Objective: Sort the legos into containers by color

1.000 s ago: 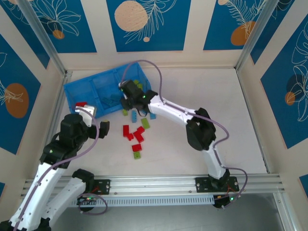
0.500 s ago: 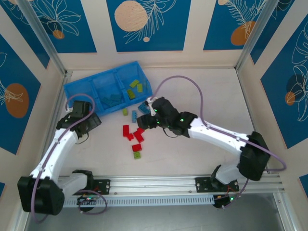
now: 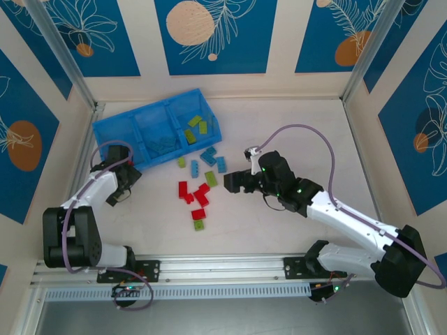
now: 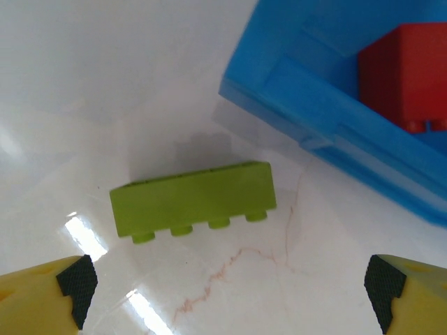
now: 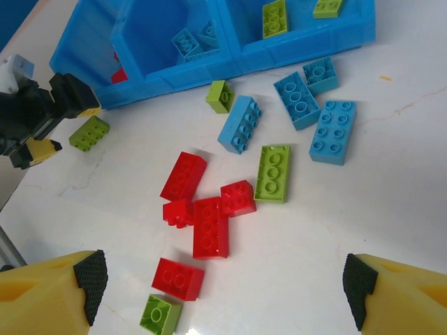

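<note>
The containers are three compartments of one blue bin point(image 3: 143, 120). Its left one holds a red brick point(image 4: 408, 73), the middle one light blue bricks point(image 5: 188, 42), the right one yellow-green bricks point(image 5: 274, 17). My left gripper point(image 4: 230, 300) is open just in front of the bin's left corner point(image 4: 328, 115). A yellow-green lego point(image 4: 192, 200) lies on its side on the table ahead of the fingers, untouched. My right gripper point(image 5: 222, 286) is open and holds nothing, hovering right of the loose legos point(image 3: 234, 183). Below it lie several red bricks point(image 5: 209, 223).
Loose on the table are four light blue bricks point(image 5: 300, 101) near the bin's front wall and yellow-green ones point(image 5: 272, 173) among the red. A small green brick point(image 5: 159, 315) lies nearest me. Bare white table point(image 3: 314, 132) stretches to the right, with the cage walls around it.
My right gripper has pulled back from over the bin's right compartment to the right of the pile and opened. My left arm has dropped lower, in front of the bin's left corner.
</note>
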{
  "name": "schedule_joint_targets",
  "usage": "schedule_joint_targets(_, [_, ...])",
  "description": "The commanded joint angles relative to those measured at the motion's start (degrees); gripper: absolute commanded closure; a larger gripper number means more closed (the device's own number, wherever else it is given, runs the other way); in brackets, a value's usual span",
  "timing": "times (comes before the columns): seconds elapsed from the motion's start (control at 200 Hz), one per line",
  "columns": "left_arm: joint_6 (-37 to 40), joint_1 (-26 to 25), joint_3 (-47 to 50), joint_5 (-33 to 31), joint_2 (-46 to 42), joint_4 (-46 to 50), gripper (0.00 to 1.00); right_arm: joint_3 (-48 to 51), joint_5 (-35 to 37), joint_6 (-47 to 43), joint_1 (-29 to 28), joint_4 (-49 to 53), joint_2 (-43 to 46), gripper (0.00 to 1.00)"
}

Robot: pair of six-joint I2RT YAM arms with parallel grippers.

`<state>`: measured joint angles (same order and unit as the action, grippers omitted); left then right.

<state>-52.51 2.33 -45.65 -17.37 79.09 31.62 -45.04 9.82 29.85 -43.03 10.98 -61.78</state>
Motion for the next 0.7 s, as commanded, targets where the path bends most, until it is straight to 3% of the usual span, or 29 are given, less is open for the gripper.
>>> schedule_joint_targets(0.0, [-1.57,1.74,-0.16,-3.81,0.76,-0.8,0.0,0.82,-1.88,1.09,0.62,-1.19,2.13,0.1])
schedule_joint_targets(0.345, [2.13,5.62,3.06,0.9,3.8,-8.31,0.01,-0.4,-3.36,1.77,0.59,-0.9,2.19,0.1])
schedule_joint_targets(0.695, [2.68,6.21,4.42,2.16,7.19,-9.9,0.22,-1.32,-3.51,3.03,-0.18,-0.71,1.72,0.1])
